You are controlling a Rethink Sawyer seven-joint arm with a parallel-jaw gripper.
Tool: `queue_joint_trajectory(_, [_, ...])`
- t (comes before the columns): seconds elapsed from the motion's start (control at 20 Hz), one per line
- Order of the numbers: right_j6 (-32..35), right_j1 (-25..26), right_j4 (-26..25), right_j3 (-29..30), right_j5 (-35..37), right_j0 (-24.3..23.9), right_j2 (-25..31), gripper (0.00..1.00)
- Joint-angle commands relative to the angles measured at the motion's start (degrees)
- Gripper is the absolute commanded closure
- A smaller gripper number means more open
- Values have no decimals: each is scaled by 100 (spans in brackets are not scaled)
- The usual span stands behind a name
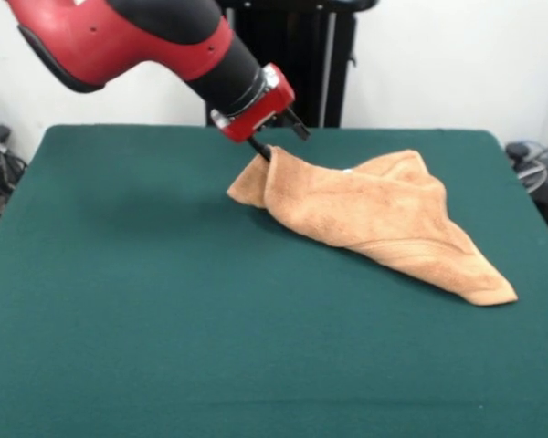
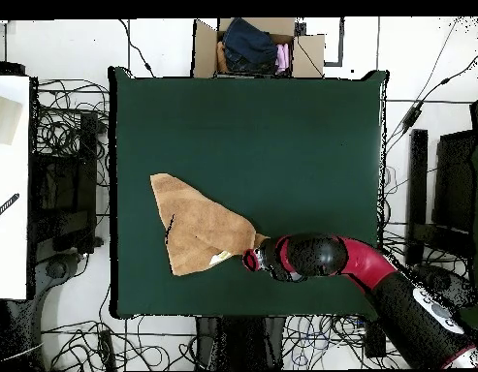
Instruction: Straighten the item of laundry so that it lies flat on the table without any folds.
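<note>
- On my front view, the towel [image 1: 384, 224] lies bunched on the table [image 1: 146, 301], right of centre and toward the far side, with thick folds running along it and one corner stretched out to a point at the near right.
- The towel's upper left edge is lifted off the cloth, peaked up to the gripper [image 1: 263, 152].
- I read the gripper as open at the towel: one dark fingertip goes into the raised fold, and the fabric hangs from it.
- The red and black arm [image 1: 137, 36] comes down from the upper left, tilted toward the towel.
- On my overhead view, the towel [image 2: 199, 231] shows as a rough triangle left of the table's [image 2: 281, 126] centre, one corner pointing up-left, another narrowing to the right.
- That right tip meets the gripper [image 2: 252, 258]; I cannot make out the fingers here.
- A pale patch shows at the towel's lower edge beside the gripper.
- A cardboard box [image 2: 257, 46] of clothes sits past the table's top edge, with cables on the floor around.
</note>
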Motion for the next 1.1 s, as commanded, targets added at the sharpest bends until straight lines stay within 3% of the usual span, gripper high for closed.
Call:
queue_joint_trajectory(0.05, [387,-62,-334,31,-472,203,-514,0])
queue_joint_trajectory(1.1, [497,-207,-377,51,-960,218,-552,0])
